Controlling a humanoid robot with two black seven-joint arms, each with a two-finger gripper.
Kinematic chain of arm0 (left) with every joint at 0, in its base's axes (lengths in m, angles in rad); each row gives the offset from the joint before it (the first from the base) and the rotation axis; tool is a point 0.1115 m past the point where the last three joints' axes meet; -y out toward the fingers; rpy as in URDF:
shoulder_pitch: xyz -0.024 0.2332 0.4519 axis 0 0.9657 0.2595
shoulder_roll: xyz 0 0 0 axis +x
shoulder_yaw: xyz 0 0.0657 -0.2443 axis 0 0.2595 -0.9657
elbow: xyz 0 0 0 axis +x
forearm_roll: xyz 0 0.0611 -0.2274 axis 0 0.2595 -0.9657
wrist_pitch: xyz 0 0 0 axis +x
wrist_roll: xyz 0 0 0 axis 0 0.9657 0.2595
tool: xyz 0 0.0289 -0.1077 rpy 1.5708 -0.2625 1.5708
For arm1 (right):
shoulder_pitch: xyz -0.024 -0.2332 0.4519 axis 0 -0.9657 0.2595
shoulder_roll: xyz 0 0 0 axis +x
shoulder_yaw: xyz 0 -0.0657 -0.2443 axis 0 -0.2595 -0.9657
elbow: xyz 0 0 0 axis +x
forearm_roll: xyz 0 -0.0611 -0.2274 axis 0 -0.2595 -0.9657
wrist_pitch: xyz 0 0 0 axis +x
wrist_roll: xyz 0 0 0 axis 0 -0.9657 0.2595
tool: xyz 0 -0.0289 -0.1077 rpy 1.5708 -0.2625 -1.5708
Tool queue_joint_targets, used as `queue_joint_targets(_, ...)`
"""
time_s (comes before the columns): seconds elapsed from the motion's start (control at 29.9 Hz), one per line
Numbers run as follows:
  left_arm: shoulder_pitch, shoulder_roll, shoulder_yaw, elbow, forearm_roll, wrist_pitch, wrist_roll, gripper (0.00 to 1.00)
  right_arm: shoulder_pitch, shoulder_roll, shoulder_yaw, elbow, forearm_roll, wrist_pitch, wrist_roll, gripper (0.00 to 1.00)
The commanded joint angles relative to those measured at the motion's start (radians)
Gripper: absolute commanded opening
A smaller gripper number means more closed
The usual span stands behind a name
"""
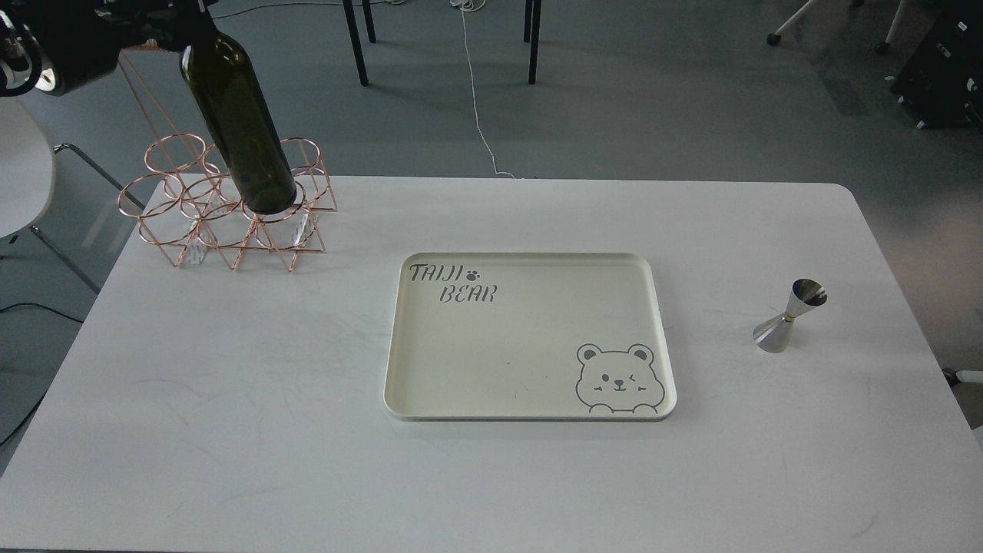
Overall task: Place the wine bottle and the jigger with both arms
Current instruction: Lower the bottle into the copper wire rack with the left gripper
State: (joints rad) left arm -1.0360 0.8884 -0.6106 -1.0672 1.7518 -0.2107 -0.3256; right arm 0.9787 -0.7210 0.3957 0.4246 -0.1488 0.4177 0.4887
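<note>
At the far left, the left arm's hand is entering from the top corner and gripping the neck of the wine bottle, though the fingers are lost in the dark at the frame edge, so I cannot tell how firmly they are pinching. The bottle is hanging tilted, its base sitting over or in a ring of the rose-gold wire rack at the back left of the white table; whether it is touching the wire is unclear. The risk here, as I judge it, is the base snagging a ring and dragging the light rack, or the glass slipping in a neck-only hold. In the middle, the cream tray is lying empty, printed "TAIJI BEAR" with a paw mark and a winking bear drawing. Well to the right, the jigger is standing upright on the table, apart from the tray; being narrow-waisted, it is likely to topple if nudged off-centre. The right hand is not showing anywhere.
</note>
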Motion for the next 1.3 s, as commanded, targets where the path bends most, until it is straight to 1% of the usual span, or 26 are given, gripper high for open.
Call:
queue_joint_targets(0.0, 0.002, -0.003, 0.014, 0.001, -0.002, 0.001, 0.0, 0.11, 0.0, 0.0, 0.0, 0.0, 0.0, 0.001, 0.0, 0.97)
queue_joint_targets(0.2, 0.008, -0.016, 0.025, 0.003, -0.009, 0.011, 0.007, 0.11, 0.002, -0.002, 0.0, 0.0, 0.0, 0.001, 0.0, 0.97)
queue_joint_targets(0.3, 0.008, -0.016, 0.089, 0.027, -0.017, 0.054, 0.005, 0.14, 0.002, -0.002, 0.0, 0.0, 0.0, 0.001, 0.0, 0.97)
queue_joint_targets(0.4, 0.008, -0.025, 0.162, 0.056, -0.043, 0.114, 0.0, 0.16, 0.002, -0.002, 0.0, 0.0, 0.0, 0.001, 0.0, 0.97)
queue_joint_targets(0.47, 0.008, -0.034, 0.207, 0.076, -0.077, 0.134, -0.001, 0.17, 0.002, -0.002, -0.001, 0.0, 0.0, 0.001, 0.0, 0.97)
queue_joint_targets(0.57, 0.008, -0.037, 0.253, 0.104, -0.13, 0.139, -0.003, 0.17, 0.002, -0.002, -0.001, 0.002, 0.0, 0.001, 0.0, 0.97)
queue_joint_targets(0.67, 0.01, -0.037, 0.269, 0.105, -0.163, 0.139, -0.003, 0.19, 0.002, -0.002, -0.001, 0.0, 0.0, 0.001, 0.0, 0.97)
queue_joint_targets(0.8, 0.011, -0.037, 0.269, 0.105, -0.167, 0.139, -0.004, 0.25, 0.002, 0.0, -0.001, 0.0, 0.0, 0.001, 0.0, 0.97)
queue_joint_targets(0.97, 0.013, -0.039, 0.267, 0.105, -0.169, 0.139, -0.004, 0.36, 0.002, 0.0, -0.001, 0.002, 0.0, 0.001, 0.0, 0.97)
queue_joint_targets(1.07, 0.01, -0.039, 0.261, 0.099, -0.205, 0.139, -0.004, 0.46, 0.002, -0.002, -0.001, 0.002, 0.0, 0.003, 0.0, 0.97)
queue_joint_targets(1.1, 0.01, -0.037, 0.261, 0.093, -0.23, 0.137, -0.003, 0.51, 0.002, -0.002, -0.001, 0.002, 0.0, 0.003, 0.0, 0.97)
queue_joint_targets(1.14, 0.007, -0.037, 0.264, 0.092, -0.254, 0.137, -0.001, 0.6, 0.002, -0.002, -0.001, 0.002, 0.0, 0.003, 0.0, 0.97)
queue_joint_targets(1.17, 0.004, -0.039, 0.264, 0.092, -0.274, 0.139, 0.0, 0.73, 0.002, -0.002, -0.003, 0.002, 0.0, 0.003, 0.0, 0.97)
queue_joint_targets(1.2, 0.002, -0.039, 0.262, 0.092, -0.285, 0.139, 0.0, 0.77, 0.002, -0.002, -0.003, 0.002, 0.0, 0.003, 0.0, 0.97)
queue_joint_targets(1.27, -0.001, -0.037, 0.261, 0.092, -0.29, 0.137, -0.001, 0.78, 0.002, -0.002, -0.003, 0.002, 0.0, 0.004, 0.0, 0.97)
